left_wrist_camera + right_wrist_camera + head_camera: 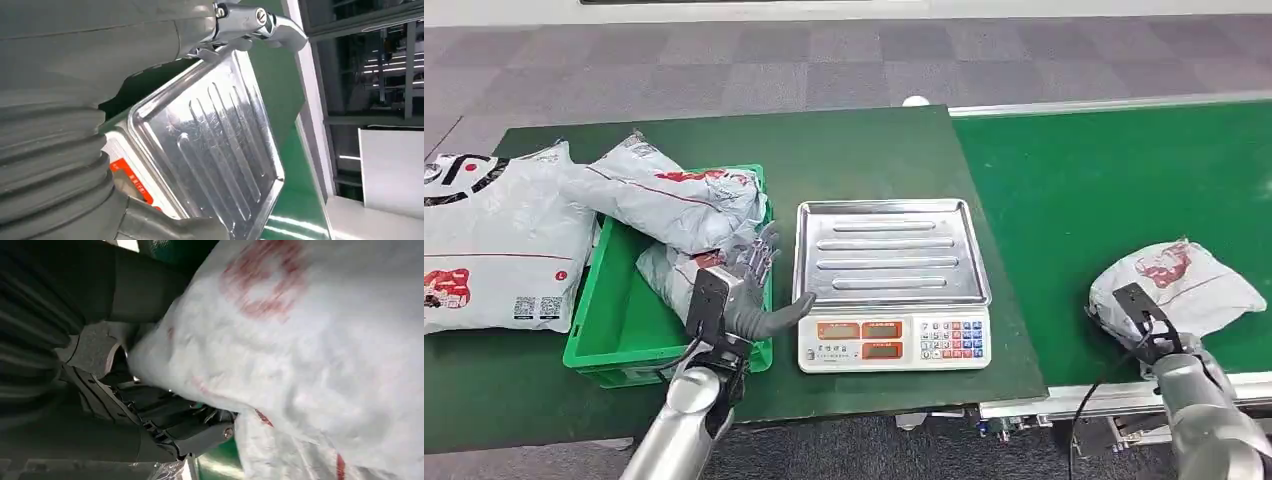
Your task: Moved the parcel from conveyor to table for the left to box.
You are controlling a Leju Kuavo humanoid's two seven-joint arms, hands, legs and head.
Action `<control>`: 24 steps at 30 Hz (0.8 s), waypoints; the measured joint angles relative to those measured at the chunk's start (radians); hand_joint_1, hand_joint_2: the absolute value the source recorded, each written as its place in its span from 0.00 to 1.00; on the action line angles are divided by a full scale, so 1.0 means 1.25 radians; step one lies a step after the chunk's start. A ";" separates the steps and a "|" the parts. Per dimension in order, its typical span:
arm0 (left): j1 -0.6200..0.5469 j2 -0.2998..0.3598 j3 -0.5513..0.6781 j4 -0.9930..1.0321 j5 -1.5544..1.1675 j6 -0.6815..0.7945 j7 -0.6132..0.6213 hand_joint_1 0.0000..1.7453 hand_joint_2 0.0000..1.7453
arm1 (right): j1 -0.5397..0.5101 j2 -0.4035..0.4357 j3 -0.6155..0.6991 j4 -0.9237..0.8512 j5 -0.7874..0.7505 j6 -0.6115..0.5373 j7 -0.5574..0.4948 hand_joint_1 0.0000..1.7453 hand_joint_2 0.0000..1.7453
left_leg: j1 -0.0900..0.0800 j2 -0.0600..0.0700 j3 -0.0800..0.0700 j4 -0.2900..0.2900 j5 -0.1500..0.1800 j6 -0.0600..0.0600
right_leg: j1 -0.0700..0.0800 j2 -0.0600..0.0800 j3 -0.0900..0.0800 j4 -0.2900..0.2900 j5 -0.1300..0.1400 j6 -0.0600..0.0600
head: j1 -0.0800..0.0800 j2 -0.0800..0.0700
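A white parcel with red print (1189, 282) lies on the green conveyor (1074, 190) near its front edge. My right hand (1139, 318) grips the parcel's near left end. In the right wrist view the parcel (310, 340) presses against the thumb, and the dark fingers (175, 425) curl under it. My left hand (749, 285) hovers over the right rim of the green box (614, 345), holding nothing, its fingers spread and its thumb pointing at the scale. In the left wrist view that hand (75, 60) is just beside the scale's steel tray (215, 150).
A weighing scale (892, 340) with a bare steel tray (892, 250) stands on the dark green table (844, 150) between box and conveyor. Two white parcels (674, 200) sit in the box. A large white parcel (494, 240) lies at the table's left.
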 measured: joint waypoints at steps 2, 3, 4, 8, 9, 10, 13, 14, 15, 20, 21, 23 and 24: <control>0.001 0.000 0.002 0.000 -0.002 0.000 0.001 0.00 1.00 | -0.005 0.006 0.000 0.000 0.005 0.000 0.003 1.00 1.00 | 0.000 0.000 0.000 0.000 0.000 0.000 | 0.000 0.000 0.000 0.000 0.000 0.000 | 0.000 0.000; 0.001 0.000 0.003 -0.001 -0.002 0.000 0.001 0.00 1.00 | -0.008 0.009 0.000 0.000 0.006 0.001 0.003 1.00 1.00 | 0.000 0.000 0.000 0.000 0.000 0.000 | 0.000 0.000 0.000 0.000 0.000 0.000 | 0.000 0.000; 0.001 0.000 0.004 -0.001 -0.002 0.000 0.001 0.00 1.00 | -0.009 0.011 0.000 0.000 0.007 0.002 0.003 1.00 1.00 | 0.000 0.000 0.000 0.000 0.000 0.000 | 0.000 -0.001 0.000 0.000 0.000 0.000 | 0.000 0.000; 0.002 0.001 0.005 -0.002 -0.002 0.000 0.001 0.00 1.00 | -0.012 0.018 0.000 0.000 0.014 0.001 -0.007 1.00 1.00 | 0.000 -0.002 -0.001 0.000 0.000 0.000 | 0.000 -0.002 0.000 0.000 -0.001 0.000 | 0.000 0.000; 0.002 0.001 0.005 -0.002 -0.002 0.000 0.001 0.00 1.00 | -0.013 0.020 0.000 0.000 0.017 -0.001 -0.010 1.00 1.00 | 0.000 -0.002 -0.001 0.000 0.000 0.000 | 0.000 -0.002 0.000 0.000 -0.001 0.000 | 0.000 0.000; 0.002 0.001 0.005 -0.002 -0.003 0.000 0.001 0.00 1.00 | -0.015 0.022 0.000 0.000 0.019 -0.002 -0.012 1.00 1.00 | 0.000 -0.002 -0.001 0.000 0.000 0.000 | 0.000 -0.002 0.000 0.000 -0.001 0.000 | 0.000 0.000; 0.002 0.001 0.006 -0.002 -0.003 0.000 0.001 0.00 1.00 | -0.018 0.027 0.000 0.000 0.022 -0.018 -0.022 1.00 1.00 | 0.000 -0.002 -0.001 0.000 0.000 0.000 | 0.000 -0.002 0.000 0.000 -0.001 0.000 | 0.000 0.000; 0.003 0.001 0.006 -0.003 -0.003 0.001 0.001 0.00 1.00 | -0.020 0.030 0.000 0.000 0.025 -0.035 -0.036 1.00 1.00 | 0.000 -0.002 -0.002 0.000 0.000 0.000 | 0.000 -0.003 0.000 0.000 -0.001 0.000 | 0.000 0.000; 0.006 0.001 0.008 -0.006 -0.004 0.002 0.001 0.00 1.00 | -0.022 0.034 0.000 0.000 0.025 -0.058 -0.055 1.00 1.00 | 0.000 -0.002 -0.002 0.000 0.000 0.000 | 0.000 -0.003 0.000 0.000 -0.001 0.000 | 0.000 0.000; 0.019 0.001 0.020 -0.026 -0.018 0.016 0.002 0.00 1.00 | -0.037 0.069 0.017 -0.046 0.002 -0.191 -0.175 1.00 1.00 | 0.000 -0.002 -0.001 0.000 0.000 0.000 | 0.000 -0.003 0.000 0.001 -0.001 0.000 | 0.000 0.000; 0.020 0.001 0.022 -0.028 -0.020 0.016 0.003 0.00 1.00 | -0.037 0.077 0.027 -0.066 -0.007 -0.207 -0.189 1.00 1.00 | 0.000 -0.002 -0.001 0.000 0.000 0.000 | 0.000 -0.003 0.000 0.001 -0.001 0.000 | 0.000 0.000; 0.023 0.001 0.025 -0.031 -0.026 0.020 0.003 0.00 1.00 | -0.037 0.095 0.058 -0.117 -0.024 -0.239 -0.207 1.00 1.00 | 0.000 -0.002 -0.001 0.000 0.000 0.000 | 0.000 -0.003 -0.001 0.001 -0.001 0.000 | 0.000 0.000; 0.023 0.000 0.025 -0.031 -0.027 0.022 0.003 0.00 1.00 | -0.037 0.105 0.077 -0.145 -0.030 -0.251 -0.208 1.00 1.00 | 0.000 -0.002 -0.001 0.000 0.000 -0.001 | 0.000 -0.003 -0.001 0.001 -0.001 0.000 | 0.000 0.000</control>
